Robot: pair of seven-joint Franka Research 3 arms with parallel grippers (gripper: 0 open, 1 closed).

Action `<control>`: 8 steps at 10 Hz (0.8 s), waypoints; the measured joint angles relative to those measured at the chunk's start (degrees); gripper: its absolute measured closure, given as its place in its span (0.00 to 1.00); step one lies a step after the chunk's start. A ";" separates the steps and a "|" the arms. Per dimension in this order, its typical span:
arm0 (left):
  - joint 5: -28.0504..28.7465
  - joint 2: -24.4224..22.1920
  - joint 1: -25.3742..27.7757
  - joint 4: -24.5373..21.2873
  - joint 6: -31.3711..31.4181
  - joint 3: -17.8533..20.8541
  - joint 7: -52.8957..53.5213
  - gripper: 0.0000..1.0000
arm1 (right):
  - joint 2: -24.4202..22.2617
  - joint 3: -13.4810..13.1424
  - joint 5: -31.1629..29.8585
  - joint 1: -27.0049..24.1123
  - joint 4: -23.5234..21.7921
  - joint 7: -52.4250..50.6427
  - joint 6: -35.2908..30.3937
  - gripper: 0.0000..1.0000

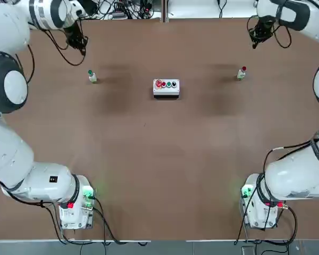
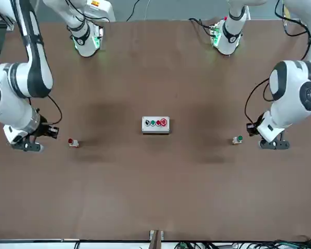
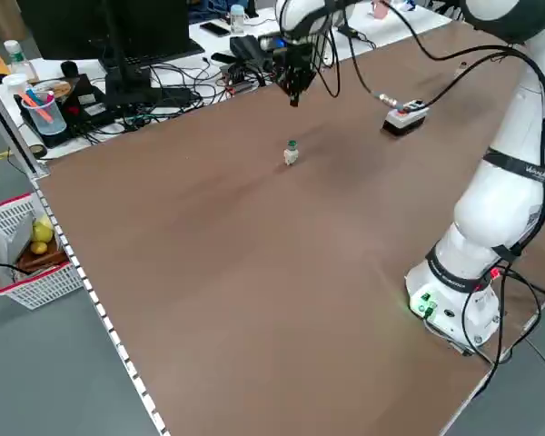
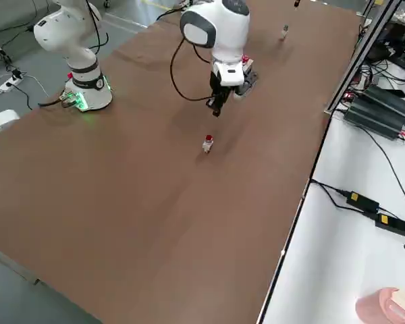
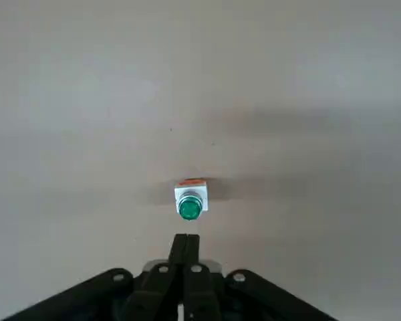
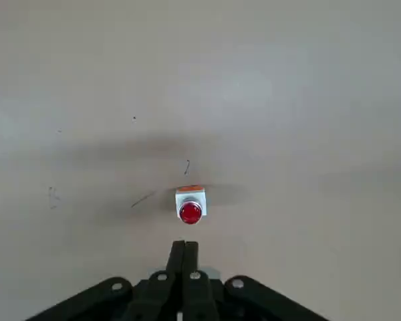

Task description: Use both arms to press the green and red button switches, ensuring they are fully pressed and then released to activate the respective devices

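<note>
Green-capped switch (image 5: pixel 190 200), red-capped switch (image 6: pixel 190 205), pale square bodies, left tool (image 5: pixel 185 246) and right tool (image 6: pixel 184 253) clenched

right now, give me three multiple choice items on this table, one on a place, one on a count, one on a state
1. What lies between the two single switches?
A. a white button box
B. a mug
C. a tray

2. How many single switches stand apart from the box?
A. one
B. two
C. four

3. The left gripper's fingers are:
A. shut on a cable
B. wide open
C. shut, empty

Answers:
A, the white button box sits midway between them.
B, the green button switch and red button switch.
C, the left gripper shows fingers together, short of the green cap.
</note>
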 joint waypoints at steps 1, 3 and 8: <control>0.00 1.34 0.00 -0.50 1.56 0.00 0.00 0.99 | 1.50 -0.01 -0.02 -0.01 0.00 0.00 1.24 0.99; 0.00 3.65 0.02 -0.54 3.83 0.00 0.00 0.99 | 3.74 -0.06 -0.04 -0.09 0.00 0.00 3.47 0.99; 0.00 5.47 0.08 -2.52 6.61 -0.01 0.00 0.99 | 6.21 -0.08 -0.57 -0.28 -2.32 -0.36 8.49 0.99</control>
